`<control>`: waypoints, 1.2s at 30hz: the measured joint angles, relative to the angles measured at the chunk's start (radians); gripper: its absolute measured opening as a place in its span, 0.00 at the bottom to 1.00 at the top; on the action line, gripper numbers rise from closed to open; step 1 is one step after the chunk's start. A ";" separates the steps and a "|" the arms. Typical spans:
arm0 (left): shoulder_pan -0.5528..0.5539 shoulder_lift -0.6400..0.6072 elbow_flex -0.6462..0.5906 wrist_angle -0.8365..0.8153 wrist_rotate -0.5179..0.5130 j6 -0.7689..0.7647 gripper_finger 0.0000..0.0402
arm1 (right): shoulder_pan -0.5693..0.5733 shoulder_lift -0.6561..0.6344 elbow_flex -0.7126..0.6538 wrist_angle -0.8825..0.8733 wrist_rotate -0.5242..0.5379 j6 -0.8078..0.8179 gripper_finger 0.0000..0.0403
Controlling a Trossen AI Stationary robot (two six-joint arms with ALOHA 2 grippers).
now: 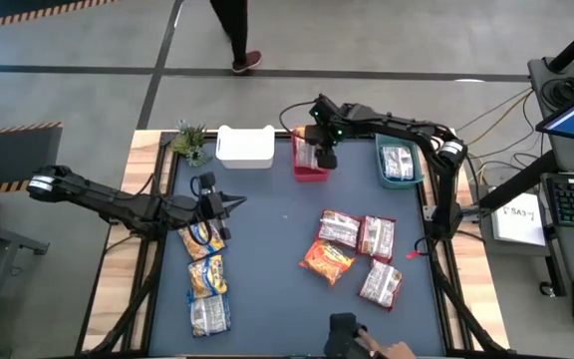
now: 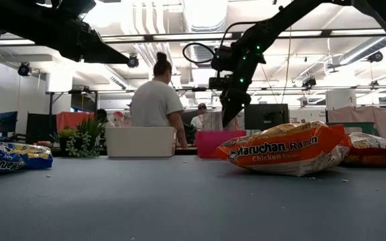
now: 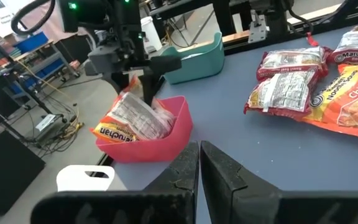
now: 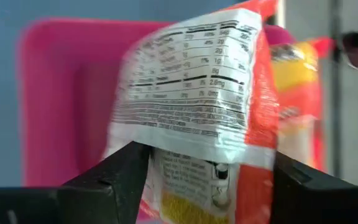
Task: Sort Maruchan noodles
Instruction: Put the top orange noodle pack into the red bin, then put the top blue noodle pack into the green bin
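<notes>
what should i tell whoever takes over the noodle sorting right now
Right gripper: over the pink bin, fingers open around an orange packet dropping onto another packet already there.
Left gripper: shut, empty, waiting above the table's left side.
Done: the teal bin holds a silvery packet.
Left: three blue-yellow packets on the left, four packets on the right. The white bin looks empty.
</notes>
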 joint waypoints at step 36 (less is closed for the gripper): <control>-0.019 0.375 0.338 -1.311 0.461 -1.315 0.00 | 0.348 -0.606 -0.621 0.444 -0.237 0.580 0.49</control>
